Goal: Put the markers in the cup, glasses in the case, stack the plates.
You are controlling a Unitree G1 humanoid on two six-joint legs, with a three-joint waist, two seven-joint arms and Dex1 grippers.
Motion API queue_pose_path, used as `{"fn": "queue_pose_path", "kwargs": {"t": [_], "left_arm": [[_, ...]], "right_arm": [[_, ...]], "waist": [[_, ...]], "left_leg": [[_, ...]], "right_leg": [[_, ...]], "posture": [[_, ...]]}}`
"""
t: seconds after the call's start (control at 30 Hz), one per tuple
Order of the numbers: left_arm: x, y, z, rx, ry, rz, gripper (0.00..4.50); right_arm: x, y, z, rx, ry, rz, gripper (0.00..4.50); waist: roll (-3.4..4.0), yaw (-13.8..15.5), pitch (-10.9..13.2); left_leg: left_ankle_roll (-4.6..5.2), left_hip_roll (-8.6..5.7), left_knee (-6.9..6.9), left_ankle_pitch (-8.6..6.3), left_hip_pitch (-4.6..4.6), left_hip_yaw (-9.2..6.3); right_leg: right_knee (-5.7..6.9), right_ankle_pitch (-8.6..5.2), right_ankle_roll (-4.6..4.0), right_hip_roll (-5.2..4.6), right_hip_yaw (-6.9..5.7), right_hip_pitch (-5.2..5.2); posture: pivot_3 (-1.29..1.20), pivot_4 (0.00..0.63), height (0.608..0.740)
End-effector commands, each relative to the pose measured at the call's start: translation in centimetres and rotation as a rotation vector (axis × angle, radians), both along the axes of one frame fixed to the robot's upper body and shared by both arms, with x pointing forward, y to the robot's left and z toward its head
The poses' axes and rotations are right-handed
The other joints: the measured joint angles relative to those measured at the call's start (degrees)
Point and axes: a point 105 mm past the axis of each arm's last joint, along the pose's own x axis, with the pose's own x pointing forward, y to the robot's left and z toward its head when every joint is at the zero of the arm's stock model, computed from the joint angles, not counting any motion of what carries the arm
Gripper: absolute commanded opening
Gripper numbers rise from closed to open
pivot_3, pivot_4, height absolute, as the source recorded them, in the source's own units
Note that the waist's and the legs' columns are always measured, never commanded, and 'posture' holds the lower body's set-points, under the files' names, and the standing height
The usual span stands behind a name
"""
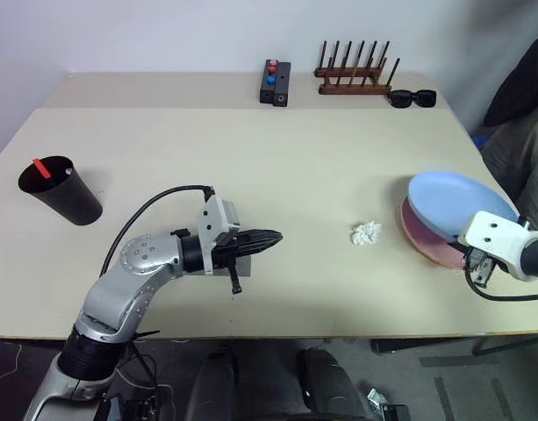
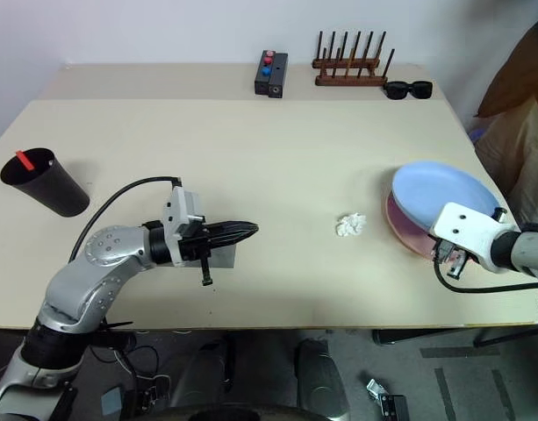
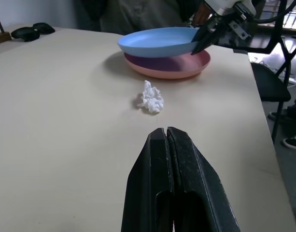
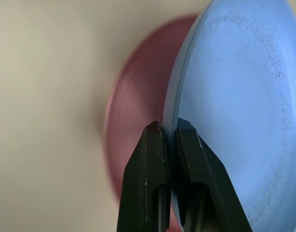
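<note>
The right gripper (image 4: 171, 133) pinches the rim of the blue plate (image 1: 457, 203), which sits tilted on the pink plate (image 1: 426, 239). It should lower the rim gently and centre it before it lets go. The left gripper (image 3: 166, 135) is closed and empty.

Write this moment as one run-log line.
right end effector: shut on blue plate rim | blue plate: tilted over pink plate | left end effector: shut, empty

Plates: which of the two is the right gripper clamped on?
The light blue plate: the right gripper pinches its rim, holding it tilted over the salmon pink plate, which lies flat on the table beneath.
</note>
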Motion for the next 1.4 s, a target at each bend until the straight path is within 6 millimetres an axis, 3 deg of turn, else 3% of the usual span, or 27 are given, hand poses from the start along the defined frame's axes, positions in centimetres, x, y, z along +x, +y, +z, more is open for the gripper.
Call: {"fn": "queue_pose_path", "kwargs": {"t": [0.03, 0.1, 0.23, 0.37, 0.53, 0.77, 0.93, 1.03, 1.17, 1.2, 1.37, 1.4], "left_arm": [[-0.2, -0.4, 0.8, -0.013, -0.045, -0.021, 0.00], [-0.1, -0.3, 0.8, -0.016, -0.045, -0.015, 0.00], [-0.1, 0.0, 0.7, -0.015, -0.043, -0.008, 0.00], [-0.4, 0.0, 0.6, -0.019, -0.036, -0.009, 0.00], [-1.2, 0.5, 0.9, -0.009, -0.008, -0.014, 0.00], [-2.4, 1.0, 1.3, 0.014, 0.022, -0.012, 0.00], [-2.8, 0.8, 1.6, 0.016, 0.030, -0.006, 0.00], [-2.8, 0.7, 1.4, 0.020, 0.034, 0.001, 0.00], [-2.4, 0.6, 0.9, 0.023, 0.040, 0.008, 0.00], [-2.3, 0.6, 0.8, 0.025, 0.041, 0.008, 0.00], [-1.9, 0.2, 0.7, 0.029, 0.040, -0.002, 0.00], [-1.8, 0.2, 0.8, 0.029, 0.039, -0.003, 0.00]], "right_arm": [[0.0, 0.4, 1.4, 0.002, -0.016, 0.016, 0.67], [0.1, 0.8, 1.5, 0.009, -0.018, 0.030, 1.31], [0.9, 2.5, 2.6, 0.084, -0.069, 0.074, 3.24], [1.4, 6.0, 3.1, 0.257, -0.074, 0.158, 3.24], [3.1, 9.0, 0.6, 0.355, -0.062, 0.168, 3.24], [4.8, 9.9, -2.3, 0.358, -0.031, 0.131, 3.24], [5.7, 9.9, -3.1, 0.352, -0.033, 0.101, 3.24], [5.9, 10.0, -3.1, 0.360, -0.028, 0.093, 2.38], [5.7, 9.8, -2.8, 0.355, -0.034, 0.094, 0.35], [5.7, 9.7, -2.4, 0.347, -0.050, 0.097, 0.03], [5.8, 7.9, 0.3, 0.314, -0.154, 0.062, 0.03], [5.8, 6.8, 1.2, 0.310, -0.178, 0.028, 0.03]], "waist": [[0.00, 0.1, 0.0], [0.00, 0.2, 0.0], [0.00, 0.1, 0.0], [-0.01, 0.1, 0.0], [-0.03, 0.3, 0.0], [-0.01, 0.3, 0.0], [-0.01, 0.2, 0.0], [-0.01, 0.2, 0.0], [-0.01, 0.3, 0.0], [-0.01, 0.3, 0.0], [-0.01, 0.3, 0.0], [-0.01, 0.3, 0.0]], "left_leg": [[0.00, 0.00, 0.00, 0.00, -0.01, 0.00], [0.00, 0.00, 0.02, 0.00, -0.04, 0.00], [0.01, 0.00, 0.06, -0.01, -0.05, 0.00], [0.02, 0.01, 0.08, -0.01, -0.04, -0.01], [0.04, 0.00, 0.11, -0.03, -0.08, -0.04], [0.08, -0.01, 0.25, -0.05, -0.13, -0.04], [0.11, -0.01, 0.31, -0.07, -0.12, -0.04], [0.11, -0.01, 0.32, -0.07, -0.13, -0.03], [0.12, -0.01, 0.33, -0.08, -0.13, -0.04], [0.12, -0.01, 0.33, -0.08, -0.13, -0.03], [0.12, -0.01, 0.36, -0.08, -0.15, -0.03], [0.12, -0.01, 0.37, -0.09, -0.15, -0.03]], "right_leg": [[0.00, 0.00, 0.00, 0.00, 0.00, 0.00], [0.00, 0.00, 0.00, 0.00, 0.00, 0.01], [0.00, 0.00, 0.00, 0.00, -0.01, 0.01], [0.00, 0.00, 0.00, 0.01, -0.01, 0.02], [0.00, 0.00, 0.00, 0.01, -0.02, 0.04], [0.00, 0.01, 0.00, 0.00, -0.01, 0.05], [0.02, 0.01, -0.01, 0.00, -0.01, 0.08], [0.01, 0.01, 0.00, 0.00, -0.01, 0.08], [0.01, 0.01, 0.00, 0.01, -0.01, 0.08], [0.01, 0.01, 0.00, 0.00, -0.01, 0.09], [0.01, 0.01, 0.00, 0.00, -0.01, 0.09], [0.01, 0.01, 0.00, 0.00, -0.01, 0.09]], "posture": [[0.00, 0.150, 0.740], [0.00, 0.150, 0.740], [0.00, 0.150, 0.740], [0.00, 0.150, 0.740], [0.00, 0.150, 0.740], [0.00, 0.150, 0.740], [0.00, 0.150, 0.740], [0.00, 0.150, 0.740], [0.00, 0.150, 0.740], [0.00, 0.150, 0.740], [0.00, 0.150, 0.740], [0.00, 0.150, 0.740]]}}
